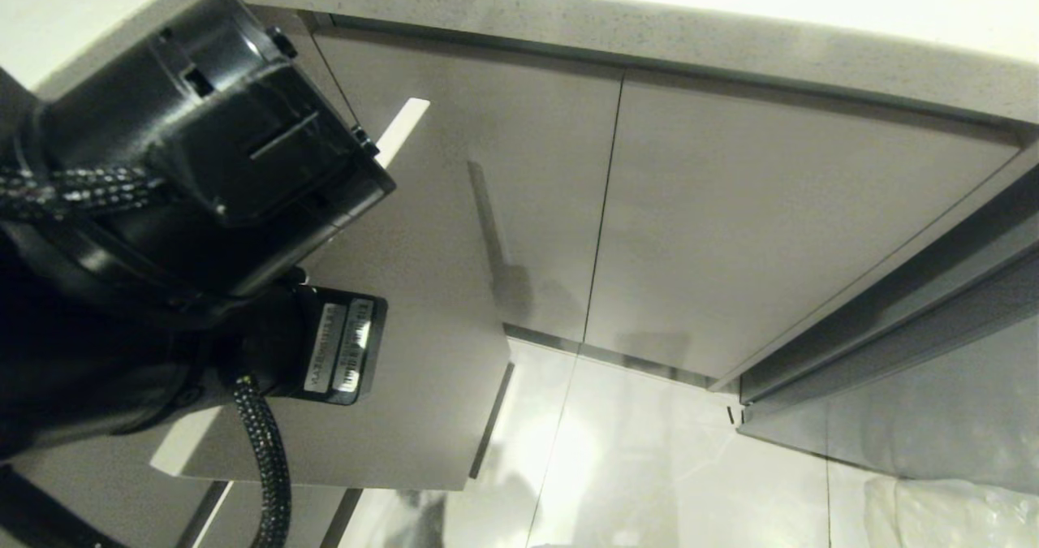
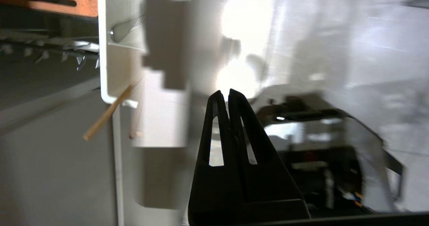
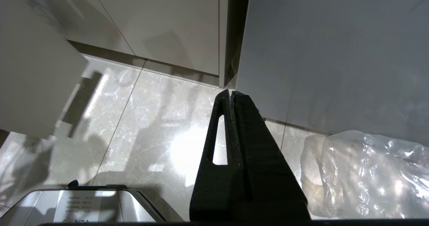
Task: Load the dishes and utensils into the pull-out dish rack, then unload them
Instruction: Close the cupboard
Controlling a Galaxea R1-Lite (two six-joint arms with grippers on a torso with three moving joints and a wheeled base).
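Beside the pulled-out dish rack's pale-grey front panel (image 1: 422, 353), the left arm fills the near-left of the head view, its black wrist housing raised in front of the panel. Its gripper (image 2: 225, 95) has both fingers pressed together with nothing between them, pointing out over the glossy floor tiles (image 2: 352, 52). Off to one side of those fingertips, well apart, the white utensil caddy (image 2: 115, 72) holds the silver fork (image 2: 125, 26), and a wooden chopstick (image 2: 107, 114) sticks out past its rim. The slotted wooden strip (image 2: 67, 1) lies beyond the caddy. The right gripper (image 3: 231, 95), likewise closed and empty, hangs over the floor near a crumpled plastic bag (image 3: 365, 172).
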